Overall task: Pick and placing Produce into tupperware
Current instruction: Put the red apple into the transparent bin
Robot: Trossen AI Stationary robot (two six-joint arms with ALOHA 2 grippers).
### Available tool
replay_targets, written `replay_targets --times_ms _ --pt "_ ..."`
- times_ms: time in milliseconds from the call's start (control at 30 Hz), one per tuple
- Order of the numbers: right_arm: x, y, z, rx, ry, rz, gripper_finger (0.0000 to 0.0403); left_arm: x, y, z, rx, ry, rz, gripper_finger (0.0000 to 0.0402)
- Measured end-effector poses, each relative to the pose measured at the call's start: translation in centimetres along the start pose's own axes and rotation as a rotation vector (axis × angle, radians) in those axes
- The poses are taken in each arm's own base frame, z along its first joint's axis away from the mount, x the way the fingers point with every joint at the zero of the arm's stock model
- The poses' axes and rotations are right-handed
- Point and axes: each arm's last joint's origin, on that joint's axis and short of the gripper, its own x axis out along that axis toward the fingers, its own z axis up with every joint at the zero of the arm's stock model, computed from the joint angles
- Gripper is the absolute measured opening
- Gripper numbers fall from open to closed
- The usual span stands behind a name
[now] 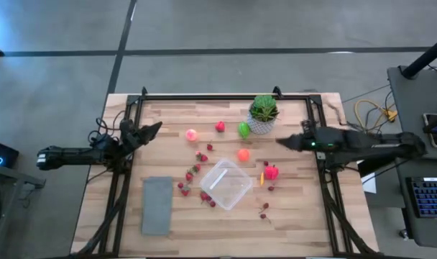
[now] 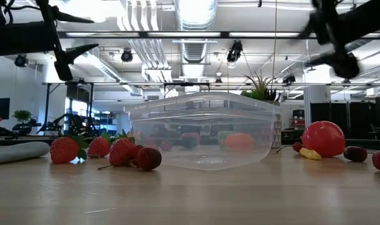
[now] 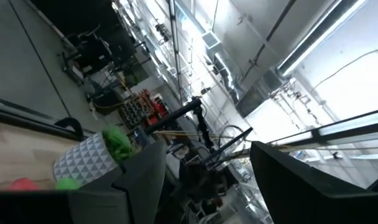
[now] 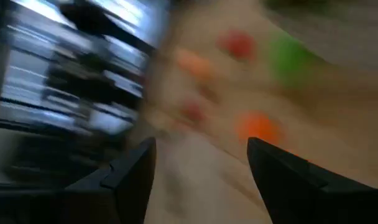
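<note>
Here: one clear box (image 1: 226, 184), mid-table, empty. Loose around it lie about a dozen red berries (image 1: 190, 175), plus one pink (image 1: 192, 134), one green (image 1: 244, 129), one orange piece (image 1: 244, 154). No legible writing. Left gripper (image 1: 158, 126) and right gripper (image 1: 281, 141): spread, holding nothing, above the table's sides.

The high view looks straight down on the whole table (image 1: 290, 223), while the low view sits at tabletop height, close to the tupperware (image 2: 202, 131) filling its centre, and faces the room behind. Both share the tupperware and the berries (image 2: 105, 150) beside it. The left wrist view tilts up toward the ceiling; the right wrist view looks down across the tabletop.
</note>
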Motion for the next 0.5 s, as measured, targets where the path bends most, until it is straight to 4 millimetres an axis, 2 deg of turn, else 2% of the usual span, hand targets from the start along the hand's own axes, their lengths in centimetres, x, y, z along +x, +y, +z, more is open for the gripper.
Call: replay_targets --times_ms 67,133,233,500 --pt "-0.2 0.2 0.0 -0.029 0.117 -0.268 0.0244 0.0 0.1 -0.1 0.032 0.008 0.007 0.0221" --pt "-0.5 0.8 0.2 -0.062 0.190 -0.441 0.0244 0.0 0.2 -0.2 0.057 0.030 0.010 0.0221" --pt "0.1 1.9 0.3 -0.087 0.263 -0.509 0.0244 0.0 0.5 -0.5 0.077 0.080 0.021 0.0221" --pt "2.8 2.1 -1.2 -0.053 0.439 -0.586 0.0257 -0.1 1.5 -2.0 0.234 0.323 0.016 0.0221"
